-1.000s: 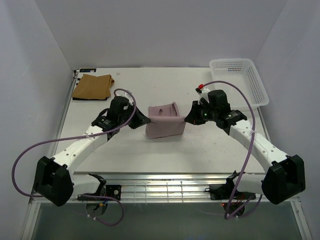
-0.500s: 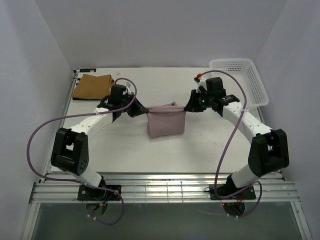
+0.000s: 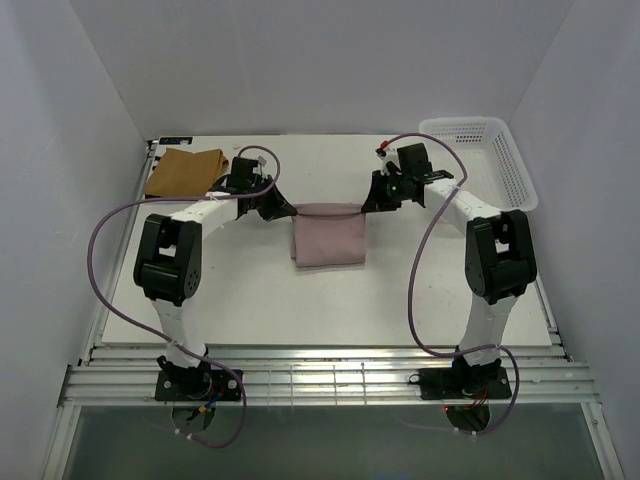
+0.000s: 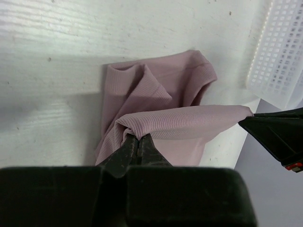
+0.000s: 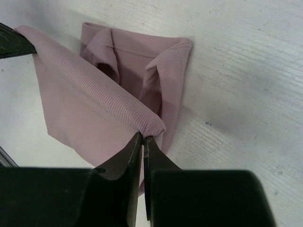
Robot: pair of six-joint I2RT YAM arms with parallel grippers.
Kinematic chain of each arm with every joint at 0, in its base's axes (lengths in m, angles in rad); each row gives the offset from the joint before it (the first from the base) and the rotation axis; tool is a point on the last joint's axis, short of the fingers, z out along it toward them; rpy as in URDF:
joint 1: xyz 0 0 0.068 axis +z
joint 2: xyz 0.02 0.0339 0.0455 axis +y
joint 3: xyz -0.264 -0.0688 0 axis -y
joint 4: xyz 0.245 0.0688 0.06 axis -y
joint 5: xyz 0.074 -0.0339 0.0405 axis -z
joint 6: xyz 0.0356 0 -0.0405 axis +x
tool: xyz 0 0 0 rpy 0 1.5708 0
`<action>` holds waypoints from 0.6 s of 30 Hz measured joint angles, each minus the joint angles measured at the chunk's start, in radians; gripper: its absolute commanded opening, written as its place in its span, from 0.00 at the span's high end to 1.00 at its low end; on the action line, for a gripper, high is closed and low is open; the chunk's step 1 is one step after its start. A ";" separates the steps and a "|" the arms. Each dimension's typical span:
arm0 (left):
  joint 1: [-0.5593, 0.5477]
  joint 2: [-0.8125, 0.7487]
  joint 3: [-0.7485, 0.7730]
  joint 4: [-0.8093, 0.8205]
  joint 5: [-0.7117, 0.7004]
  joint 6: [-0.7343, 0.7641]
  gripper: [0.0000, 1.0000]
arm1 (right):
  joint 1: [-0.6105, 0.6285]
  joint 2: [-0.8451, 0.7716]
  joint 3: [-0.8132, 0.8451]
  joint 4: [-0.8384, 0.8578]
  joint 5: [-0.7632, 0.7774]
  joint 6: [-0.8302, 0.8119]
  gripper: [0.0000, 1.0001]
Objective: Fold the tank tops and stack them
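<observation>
left gripper [image 4: 138,143] pinched closed, right gripper [image 5: 143,140] likewise

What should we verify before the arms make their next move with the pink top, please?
1. Left gripper pinches one corner of the pink tank top: ok.
2. Right gripper pinches the other corner: ok.
3. Held edge stretched straight between the grippers: ok.
4. Layers beneath lying flat: not ok, the strap end is rumpled on the table.
5. Tan tank top folded and apart from the arms: ok.
</observation>
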 measured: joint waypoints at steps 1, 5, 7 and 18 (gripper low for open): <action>0.003 0.023 0.016 0.001 0.001 0.005 1.00 | -0.003 0.017 0.011 0.000 -0.001 -0.001 0.92; 0.011 0.122 0.079 -0.001 0.007 0.021 0.94 | -0.006 0.089 0.058 0.003 -0.001 0.003 0.88; 0.012 0.157 0.099 -0.004 0.007 0.033 0.75 | -0.005 0.126 0.084 0.003 0.006 0.011 0.71; 0.017 0.140 0.174 -0.061 0.036 0.081 0.02 | -0.024 0.110 0.129 -0.002 -0.001 0.017 0.10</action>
